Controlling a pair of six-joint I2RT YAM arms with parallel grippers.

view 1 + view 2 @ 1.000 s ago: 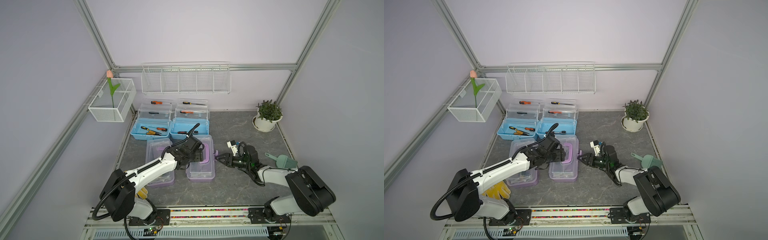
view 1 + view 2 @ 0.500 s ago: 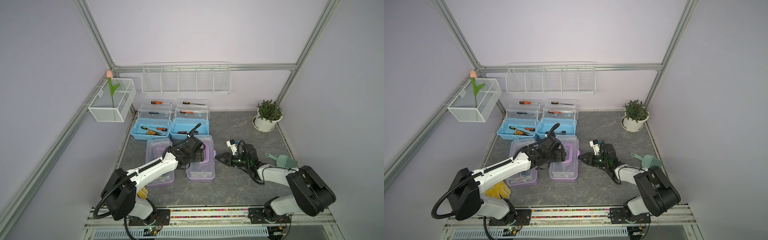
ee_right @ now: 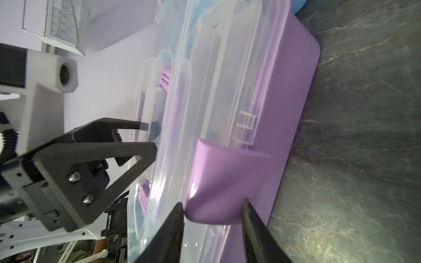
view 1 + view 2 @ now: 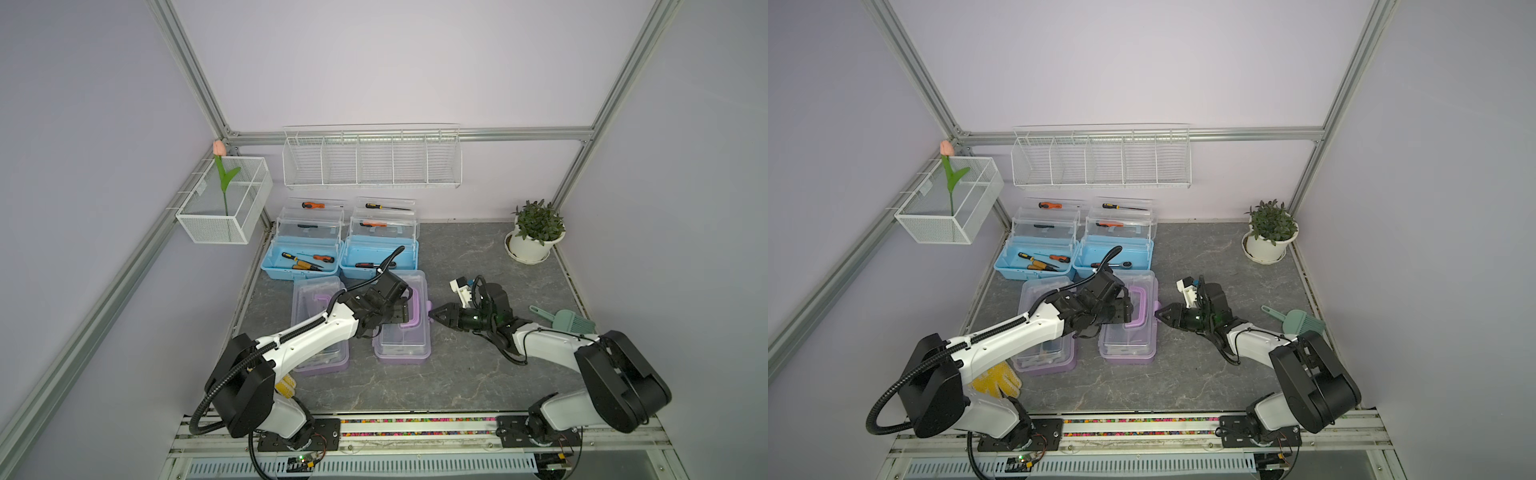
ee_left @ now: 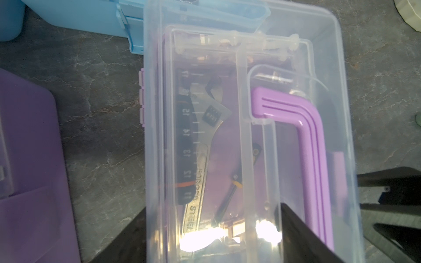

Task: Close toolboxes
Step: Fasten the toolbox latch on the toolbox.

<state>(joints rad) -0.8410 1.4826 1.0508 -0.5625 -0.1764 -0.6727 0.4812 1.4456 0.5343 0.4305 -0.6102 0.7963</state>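
The purple toolbox seemed light, stiff, slippery; its front latch gave the best hold. The right gripper clamped it; the left gripper, jaws apart, touched the lid.

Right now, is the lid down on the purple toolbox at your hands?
Down: clear lid lies flat on the purple base, handle folded flat. Latch snapped? Cannot tell.

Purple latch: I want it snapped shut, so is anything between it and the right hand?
Nothing visible. In the right wrist view the right hand grips the purple latch directly, a fingertip on each edge.
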